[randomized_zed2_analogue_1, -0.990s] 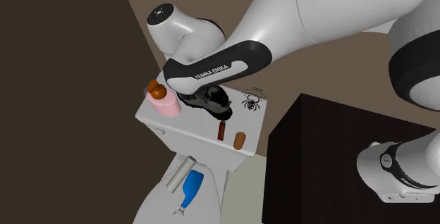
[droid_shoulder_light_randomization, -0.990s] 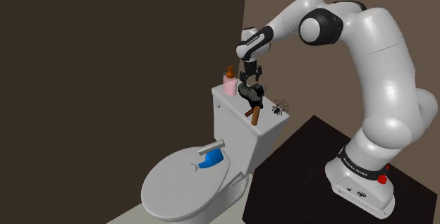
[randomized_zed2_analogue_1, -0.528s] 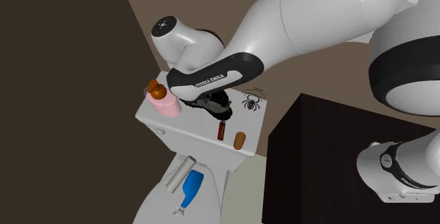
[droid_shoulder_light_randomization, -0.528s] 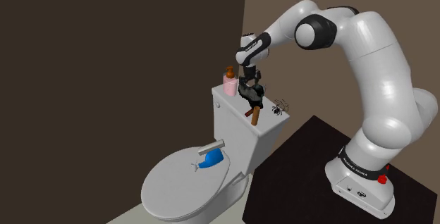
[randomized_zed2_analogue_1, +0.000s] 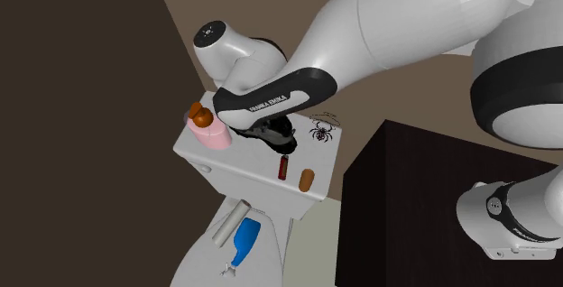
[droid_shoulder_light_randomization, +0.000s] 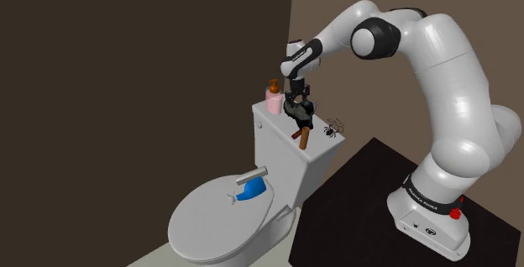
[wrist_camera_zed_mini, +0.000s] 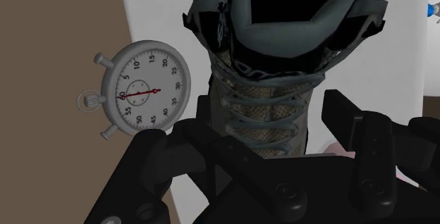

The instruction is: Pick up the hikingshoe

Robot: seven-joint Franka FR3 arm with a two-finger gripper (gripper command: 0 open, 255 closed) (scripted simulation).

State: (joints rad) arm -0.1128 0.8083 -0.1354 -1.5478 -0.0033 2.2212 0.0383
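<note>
Shoulder view, left to right: the bottle (droid_shoulder_light_randomization: 274,97) stood at 10 o'clock of the shoe (droid_shoulder_light_randomization: 301,112), the shoe rested on the tank lid (droid_shoulder_light_randomization: 270,124), and the spider (droid_shoulder_light_randomization: 333,128) lay near at 4 o'clock. The jaws hung directly over the shoe, released, one on each side of its laced midsection. Its long axis ran square to their closing line. Shoe: black upper, grey collar and tongue, pale laces.
</note>
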